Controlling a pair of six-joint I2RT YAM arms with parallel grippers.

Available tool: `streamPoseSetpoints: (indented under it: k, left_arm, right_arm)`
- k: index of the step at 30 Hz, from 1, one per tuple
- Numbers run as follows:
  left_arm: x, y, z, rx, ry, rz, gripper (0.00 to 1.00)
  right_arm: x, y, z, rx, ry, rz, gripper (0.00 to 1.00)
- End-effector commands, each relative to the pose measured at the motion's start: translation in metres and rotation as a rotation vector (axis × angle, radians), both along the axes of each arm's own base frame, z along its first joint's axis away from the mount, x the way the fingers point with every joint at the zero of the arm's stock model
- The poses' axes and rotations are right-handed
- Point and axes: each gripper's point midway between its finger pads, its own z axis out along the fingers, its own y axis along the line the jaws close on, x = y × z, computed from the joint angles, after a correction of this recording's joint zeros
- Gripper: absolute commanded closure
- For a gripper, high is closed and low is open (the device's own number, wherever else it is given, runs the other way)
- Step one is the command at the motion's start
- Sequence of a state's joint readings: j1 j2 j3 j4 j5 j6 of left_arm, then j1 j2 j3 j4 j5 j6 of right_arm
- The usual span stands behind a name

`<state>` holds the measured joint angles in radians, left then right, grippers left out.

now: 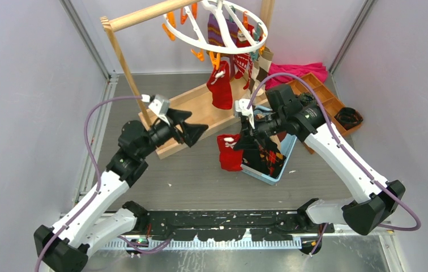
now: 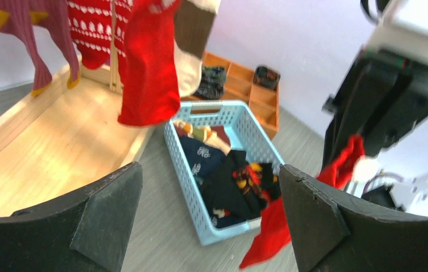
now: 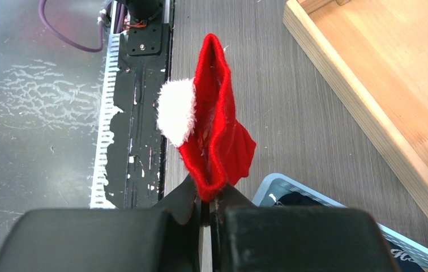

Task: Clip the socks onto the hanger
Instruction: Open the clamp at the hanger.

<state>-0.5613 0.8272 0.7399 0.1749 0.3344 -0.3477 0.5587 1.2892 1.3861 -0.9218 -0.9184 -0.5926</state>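
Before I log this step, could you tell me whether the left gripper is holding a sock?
No, the left gripper stands wide open with nothing in it, while the red sock is pinched in the right gripper.

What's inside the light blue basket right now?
Dark socks piled up, plus a striped one at one end. Anything beneath the pile is covered; from above, the right hand and red sock hide much.

Left arm (image 1: 101, 191), right arm (image 1: 342, 158): white links, black joints; black wedge jaws; purple cables (image 1: 86, 133).
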Motion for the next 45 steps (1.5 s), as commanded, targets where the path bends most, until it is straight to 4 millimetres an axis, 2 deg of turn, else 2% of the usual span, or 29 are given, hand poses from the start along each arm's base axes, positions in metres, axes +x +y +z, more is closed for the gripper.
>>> streamPoseSetpoints:
  k: [1, 5, 8, 11, 15, 22, 27, 38, 45]
  left_arm:
    - [0.002, 0.006, 0.084, -0.199, -0.059, 0.011, 0.10]
    - [0.019, 0.026, 0.105, -0.242, -0.009, 0.170, 0.15]
    - [0.028, 0.042, 0.116, -0.255, 0.022, 0.279, 0.24]
    - [0.041, 0.057, 0.120, -0.256, 0.073, 0.402, 0.34]
    - [0.052, 0.068, 0.121, -0.209, 0.156, 0.559, 0.35]
    - [0.054, 0.046, 0.134, -0.079, 0.114, 0.637, 0.28]
    - [0.068, 0.041, 0.141, -0.027, 0.091, 0.718, 0.29]
    - [0.089, 0.009, 0.161, -0.063, 0.027, 0.695, 0.31]
    - [0.105, 0.003, 0.167, -0.090, -0.001, 0.743, 0.34]
  right_arm:
    - [-0.001, -0.001, 0.018, 0.041, -0.046, -0.007, 0.99]
    - [0.003, 0.000, 0.019, 0.043, -0.039, -0.027, 0.99]
    - [0.005, 0.002, 0.020, 0.045, -0.032, -0.033, 0.99]
    - [0.007, 0.003, 0.020, 0.044, -0.020, -0.037, 0.99]
    - [0.010, 0.005, 0.021, 0.045, -0.012, -0.046, 0.99]
    - [0.013, 0.007, 0.020, 0.043, -0.001, -0.061, 0.99]
    - [0.013, 0.007, 0.021, 0.047, 0.000, -0.064, 0.99]
    - [0.014, 0.009, 0.022, 0.055, 0.003, -0.068, 0.99]
    - [0.014, 0.008, 0.023, 0.057, 0.000, -0.069, 0.99]
